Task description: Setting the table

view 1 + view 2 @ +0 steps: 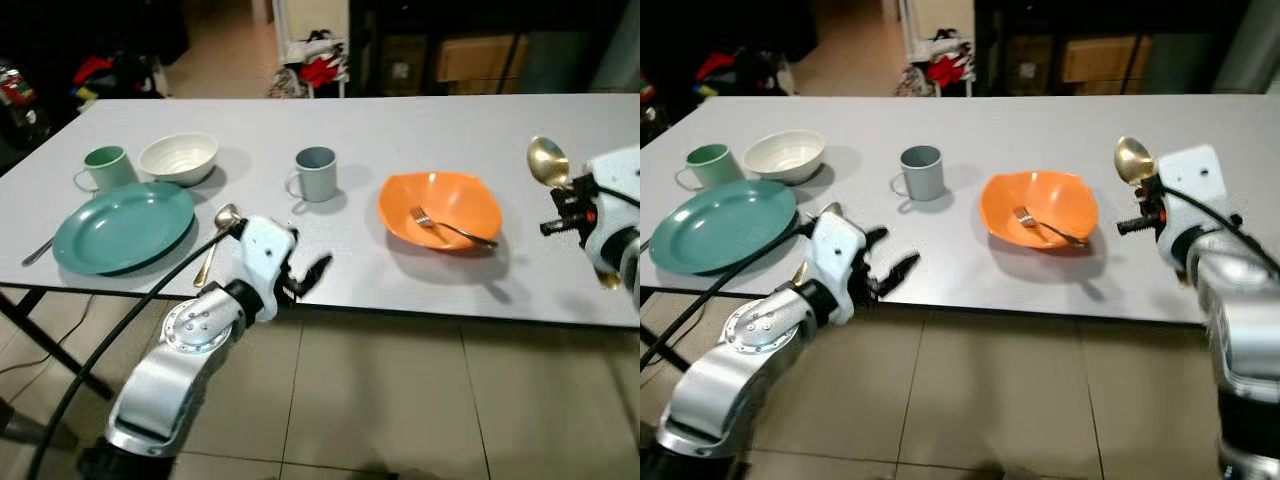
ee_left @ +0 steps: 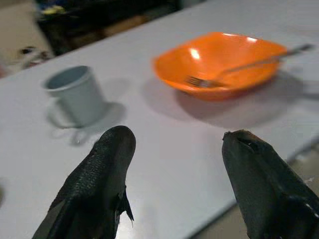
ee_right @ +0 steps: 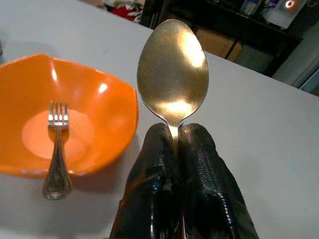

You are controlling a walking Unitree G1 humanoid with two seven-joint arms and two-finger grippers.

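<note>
My right gripper (image 3: 178, 137) is shut on a gold spoon (image 3: 172, 72), held bowl-up above the table's right side (image 1: 549, 160), just right of the orange bowl (image 1: 440, 208). A silver fork (image 1: 452, 228) lies in that bowl. My left gripper (image 1: 308, 274) is open and holds nothing, hovering at the table's near edge, below the grey mug (image 1: 316, 173). At the left lie a teal plate (image 1: 124, 226), a white bowl (image 1: 179, 157) and a green mug (image 1: 106, 167). Another gold spoon (image 1: 218, 233) rests to the right of the teal plate.
The grey table (image 1: 400, 125) runs across the view, with tiled floor (image 1: 400, 400) below its near edge. A piece of cutlery (image 1: 38, 251) sticks out left of the teal plate. Dark furniture and red items (image 1: 322, 68) stand behind the table.
</note>
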